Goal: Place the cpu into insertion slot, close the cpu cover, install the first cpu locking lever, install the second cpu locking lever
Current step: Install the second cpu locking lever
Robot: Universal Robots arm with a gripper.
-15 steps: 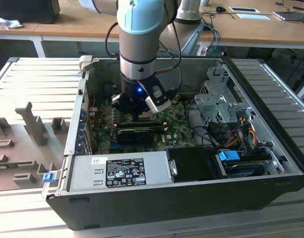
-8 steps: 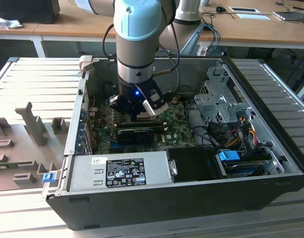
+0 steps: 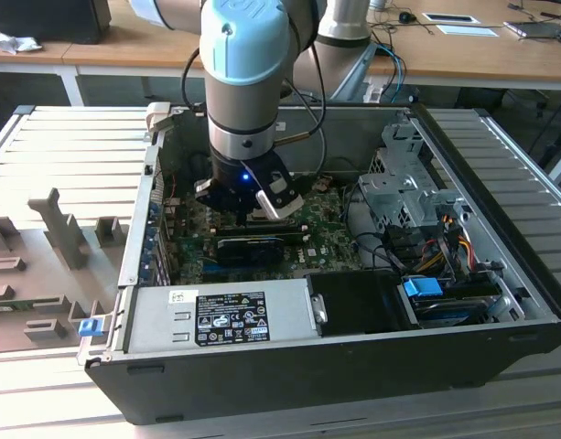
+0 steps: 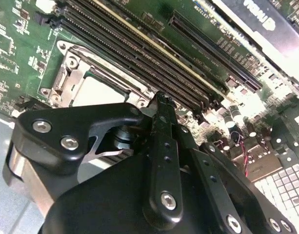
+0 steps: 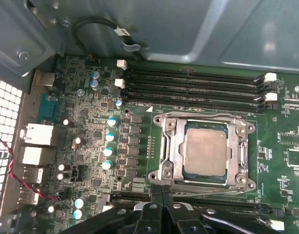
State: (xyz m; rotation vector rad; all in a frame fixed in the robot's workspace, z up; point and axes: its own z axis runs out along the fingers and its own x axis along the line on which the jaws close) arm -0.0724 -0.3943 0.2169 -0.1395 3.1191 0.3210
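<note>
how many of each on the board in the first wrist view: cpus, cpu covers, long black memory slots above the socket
cpu: 1
cpu cover: 1, lying closed around the cpu
long black memory slots: 4
total: 6

Nothing here reads clearly. The grey power supply box along the near edge of the computer case carries a black label and a small white sticker, both in print too fine to make out. In the first wrist view a white tag sits on a black cable, its marks illegible. In the second wrist view, pale lettering on a dark card is cut off.
</note>
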